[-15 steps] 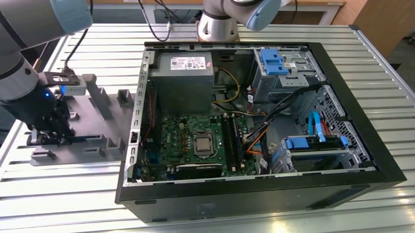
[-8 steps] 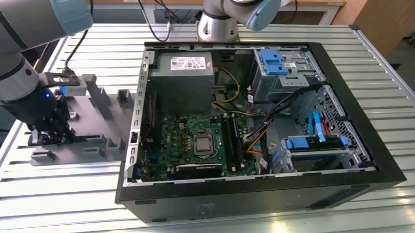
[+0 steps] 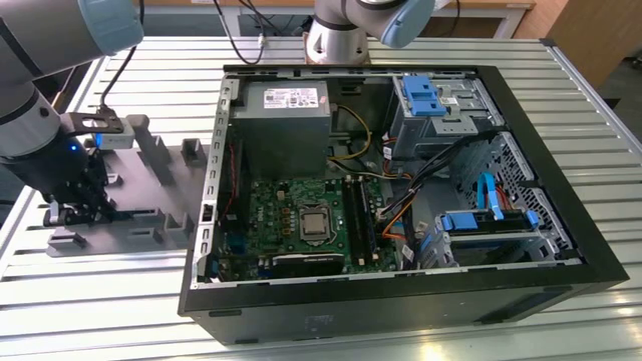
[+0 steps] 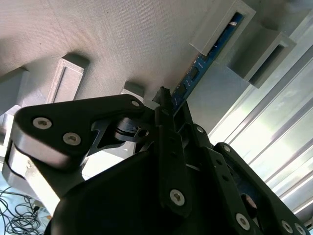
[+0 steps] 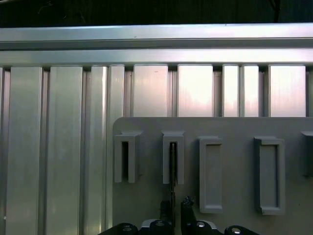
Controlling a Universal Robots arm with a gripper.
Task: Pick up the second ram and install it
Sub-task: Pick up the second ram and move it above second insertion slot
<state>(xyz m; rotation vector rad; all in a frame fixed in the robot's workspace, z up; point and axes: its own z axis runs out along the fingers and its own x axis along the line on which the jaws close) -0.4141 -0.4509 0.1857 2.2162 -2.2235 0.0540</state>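
The second ram point(image 4: 215, 44) is a thin blue board with small dark chips, standing on edge in a slot of the grey holder block point(image 4: 122, 39). In the first wrist view the second ram point(image 5: 172, 164) shows edge-on in the second slot of the holder point(image 5: 234, 132). My gripper point(image 4: 173, 105) has its fingers on either side of the stick's near end and looks shut on it; the stick still sits in its slot. In the exterior view my gripper point(image 3: 72, 214) is low over the holder point(image 3: 150, 188), at that view's left, beside the open computer case point(image 3: 210, 248).
The green motherboard point(image 3: 291, 218) lies inside the case, with long black slots point(image 3: 359, 218) beside the processor socket. Cables, a power supply point(image 3: 286, 128) and blue drive brackets point(image 3: 422, 94) crowd the case. Other holder slots point(image 5: 268, 174) stand beside the stick. A ribbed metal table point(image 5: 63, 147) lies underneath.
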